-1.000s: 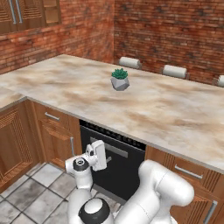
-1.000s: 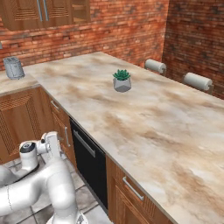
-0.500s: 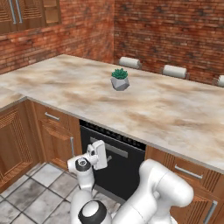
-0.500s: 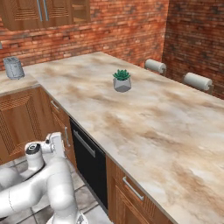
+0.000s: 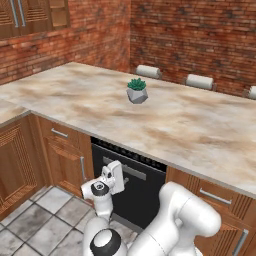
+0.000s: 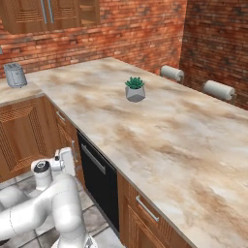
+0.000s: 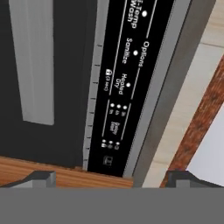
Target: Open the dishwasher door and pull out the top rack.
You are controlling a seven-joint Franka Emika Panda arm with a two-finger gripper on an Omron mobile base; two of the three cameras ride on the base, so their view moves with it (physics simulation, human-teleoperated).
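The white arm bends low in front of the cabinets, with the gripper (image 5: 116, 177) raised close before the flat black dishwasher door with a silver bar handle (image 5: 137, 192). In the hand view the two dark fingertips (image 7: 40, 178) stand wide apart with nothing between them, and the silver bar handle (image 7: 33, 57) and the control strip with white labels (image 7: 124, 83) are very near. The door is closed, under the beige marble table (image 5: 165, 120). On the table stands a small green plant in a grey pot (image 5: 136, 91). Brown wooden cabinet doors (image 5: 62, 155) are beside the dishwasher, red brick walls (image 5: 200, 35) behind.
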